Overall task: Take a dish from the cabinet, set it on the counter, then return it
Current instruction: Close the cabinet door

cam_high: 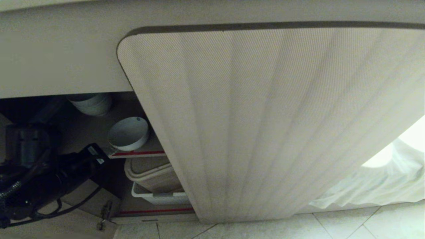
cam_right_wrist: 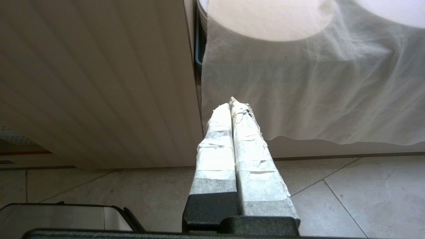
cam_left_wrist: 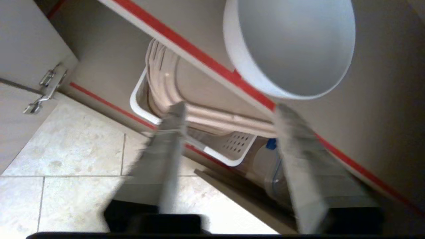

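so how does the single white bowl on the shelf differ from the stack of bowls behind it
The single bowl sits alone at the shelf's red-edged front, just ahead of the left gripper; the stack of bowls sits farther back in the cabinet. The single bowl is fully in view and lit, while the stack's top is cut off by the counter edge and it lies in shadow. Both are plain white round bowls on the same upper shelf.

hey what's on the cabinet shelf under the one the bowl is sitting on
A white perforated basket sits there, holding stacked beige trays under the bowl. The ribbed door covers the rest of that shelf.
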Controlling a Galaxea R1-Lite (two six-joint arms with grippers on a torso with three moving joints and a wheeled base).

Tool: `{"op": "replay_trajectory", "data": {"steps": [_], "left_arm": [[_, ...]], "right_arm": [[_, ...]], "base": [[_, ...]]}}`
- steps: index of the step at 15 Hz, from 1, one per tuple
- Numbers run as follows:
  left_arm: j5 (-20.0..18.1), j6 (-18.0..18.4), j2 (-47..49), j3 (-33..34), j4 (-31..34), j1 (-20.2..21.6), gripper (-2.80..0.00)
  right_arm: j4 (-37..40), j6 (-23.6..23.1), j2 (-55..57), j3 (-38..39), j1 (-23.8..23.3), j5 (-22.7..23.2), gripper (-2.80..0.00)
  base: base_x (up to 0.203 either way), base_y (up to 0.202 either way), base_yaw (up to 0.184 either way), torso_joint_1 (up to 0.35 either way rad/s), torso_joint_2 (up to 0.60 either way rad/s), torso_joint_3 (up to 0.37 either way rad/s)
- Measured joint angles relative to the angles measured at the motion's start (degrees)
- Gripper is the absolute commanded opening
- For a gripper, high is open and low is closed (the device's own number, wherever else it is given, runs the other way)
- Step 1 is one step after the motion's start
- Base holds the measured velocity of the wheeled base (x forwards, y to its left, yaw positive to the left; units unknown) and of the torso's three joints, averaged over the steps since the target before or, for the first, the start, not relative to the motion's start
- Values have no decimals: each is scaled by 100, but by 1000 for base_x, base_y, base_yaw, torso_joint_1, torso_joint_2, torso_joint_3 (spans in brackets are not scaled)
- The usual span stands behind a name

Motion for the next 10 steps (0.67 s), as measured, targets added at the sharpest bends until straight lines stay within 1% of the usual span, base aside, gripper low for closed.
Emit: {"op": "replay_trajectory", "data": {"steps": [3,5,8,10], "left_arm": [[8,35,-116,36,1,-2,-280],[20,225,-281,78,20,-4,-280],[19,605,-667,415,29,-64,-280],[8,695,-989,692,55,-132,-280]], "right_arm": [[0,4,0,0,0,0,-280],[0,1,0,0,0,-1,-280],[0,1,0,0,0,0,-280],[0,1,0,0,0,0,-280]], "base": [[0,0,0,0,0,0],[0,0,0,0,0,0],[0,0,0,0,0,0],[0,0,0,0,0,0]]}}
